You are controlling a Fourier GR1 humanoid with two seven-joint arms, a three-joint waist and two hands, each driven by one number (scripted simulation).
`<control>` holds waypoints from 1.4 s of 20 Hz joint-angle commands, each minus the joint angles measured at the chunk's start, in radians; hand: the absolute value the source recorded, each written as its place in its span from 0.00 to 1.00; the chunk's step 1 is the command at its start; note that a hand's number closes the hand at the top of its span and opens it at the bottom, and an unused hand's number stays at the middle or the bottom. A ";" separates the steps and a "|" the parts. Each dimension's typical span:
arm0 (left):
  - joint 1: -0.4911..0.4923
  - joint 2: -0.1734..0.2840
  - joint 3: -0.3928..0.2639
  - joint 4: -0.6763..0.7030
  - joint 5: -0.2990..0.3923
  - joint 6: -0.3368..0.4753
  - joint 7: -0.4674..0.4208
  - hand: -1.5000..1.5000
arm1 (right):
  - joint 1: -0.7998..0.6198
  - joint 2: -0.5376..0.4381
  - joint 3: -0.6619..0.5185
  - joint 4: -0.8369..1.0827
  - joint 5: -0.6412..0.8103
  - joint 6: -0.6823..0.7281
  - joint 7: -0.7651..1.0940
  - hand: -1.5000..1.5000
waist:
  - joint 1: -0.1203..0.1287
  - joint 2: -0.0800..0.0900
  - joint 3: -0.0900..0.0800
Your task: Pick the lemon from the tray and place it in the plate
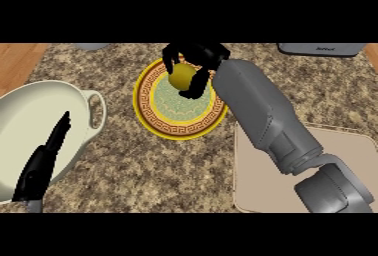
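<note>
Right now I have the right hand (193, 57) out over the far part of the plate (159, 122), its fingers curled round the lemon (181, 76), so the fruit is off the tray (354, 145) and held above the plate's patterned centre, though from this steep view I cannot tell whether it touches the plate or hangs clear of it. My forearm runs from the near right corner up across the tray to the plate's right rim. The left hand (44, 160) rests at the near left with fingers straight, lying over the cream bowl (22, 105), and plays no part. My worry from here is the release: a lemon is rounded and will roll, and the plate is shallow, so if I let go while it sits high or toward the far rim it could run off onto the granite counter (111, 180). The fingers wrapped in front of it could also drag it sideways as they uncurl. Lowering toward the middle before letting go looks the safer course. As for how it lies, the visible yellow patch looks slightly taller than wide, which suggests its long axis runs roughly near to far, but the fingers hide both ends, so I cannot say which way its tips point.
</note>
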 commanded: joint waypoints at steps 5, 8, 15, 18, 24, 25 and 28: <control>-0.035 -0.017 -0.016 0.038 -0.021 -0.006 -0.028 0.50 | 0.024 0.015 0.021 0.055 -0.163 0.014 0.177 0.00 | 0.042 0.005 -0.001; 0.002 -0.037 -0.026 0.009 -0.026 0.004 -0.030 0.50 | 0.048 0.015 0.046 0.061 -0.169 -0.043 0.153 0.00 | 0.043 0.008 0.000; -0.057 -0.001 0.005 0.010 -0.010 -0.030 0.021 0.50 | 0.084 0.015 -0.049 0.015 -0.362 -0.080 0.091 0.00 | 0.036 0.008 0.001; -0.002 -0.016 0.014 0.019 -0.012 -0.008 -0.016 0.50 | 0.058 0.008 -0.146 0.023 -0.411 -0.122 0.103 0.00 | 0.000 0.006 0.001; -0.020 -0.024 0.017 0.013 -0.025 0.005 -0.002 0.50 | 0.061 -0.081 -0.266 0.066 -0.519 -0.018 0.106 0.00 | -0.008 0.008 0.002; -0.026 -0.006 0.026 0.001 -0.008 -0.021 0.010 0.50 | 0.060 -0.105 -0.287 0.070 -0.540 0.024 0.094 0.00 | -0.002 0.011 0.002; 0.011 0.006 0.025 -0.016 -0.010 -0.032 -0.020 0.50 | 0.087 -0.203 -0.316 0.090 -0.559 0.096 0.043 0.00 | 0.020 0.019 0.003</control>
